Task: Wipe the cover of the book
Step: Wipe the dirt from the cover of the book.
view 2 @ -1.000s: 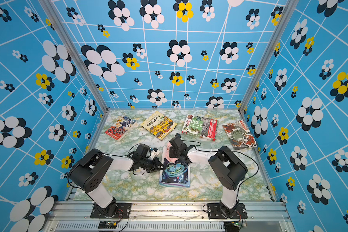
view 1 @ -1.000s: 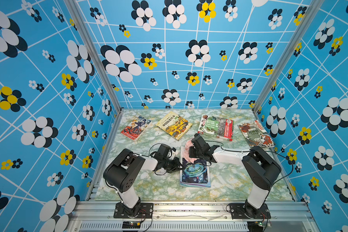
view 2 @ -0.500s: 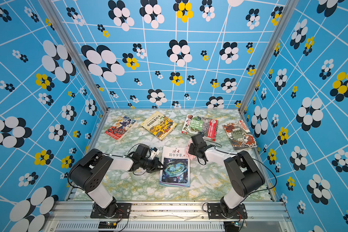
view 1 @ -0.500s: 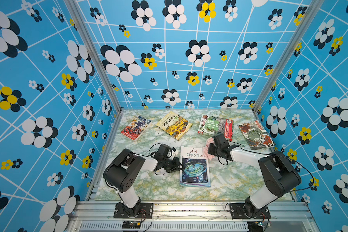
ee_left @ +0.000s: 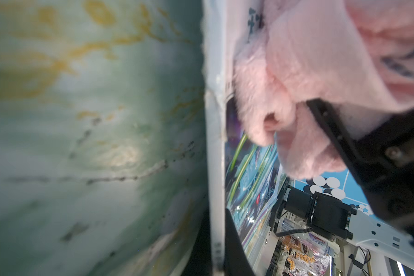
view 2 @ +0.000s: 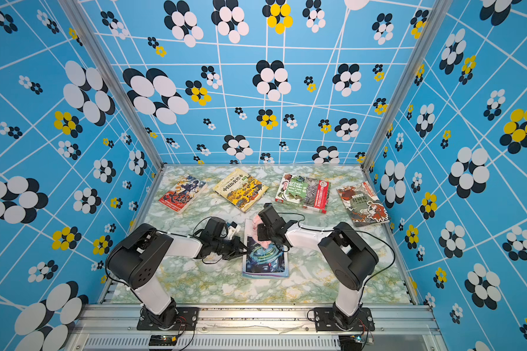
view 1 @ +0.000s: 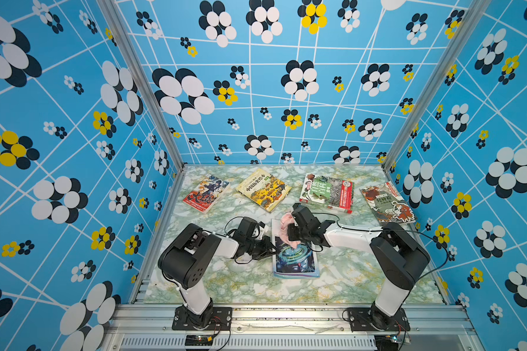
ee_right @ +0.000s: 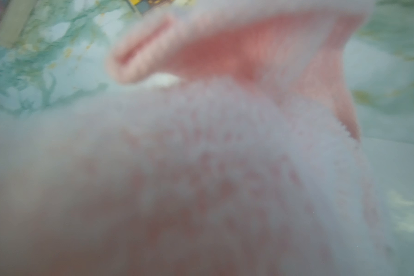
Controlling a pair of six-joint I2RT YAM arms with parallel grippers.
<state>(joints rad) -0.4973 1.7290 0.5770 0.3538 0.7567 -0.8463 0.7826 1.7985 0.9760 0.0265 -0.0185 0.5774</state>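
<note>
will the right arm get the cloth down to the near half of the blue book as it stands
Probably not. The right gripper holds the cloth on the far half of the book; the near half lies bare, and the left gripper sits at its edge.

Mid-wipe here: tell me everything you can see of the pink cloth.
The pink cloth is soft, fluffy fabric, microfibre by its look, bunched into loose folds rather than spread flat. The right gripper is shut on it, and cloth spills out on both sides of the black fingers. It rests on the far, white-titled end of the book nearest the robot, hiding part of the title. It fills the blurred right wrist view.
</note>
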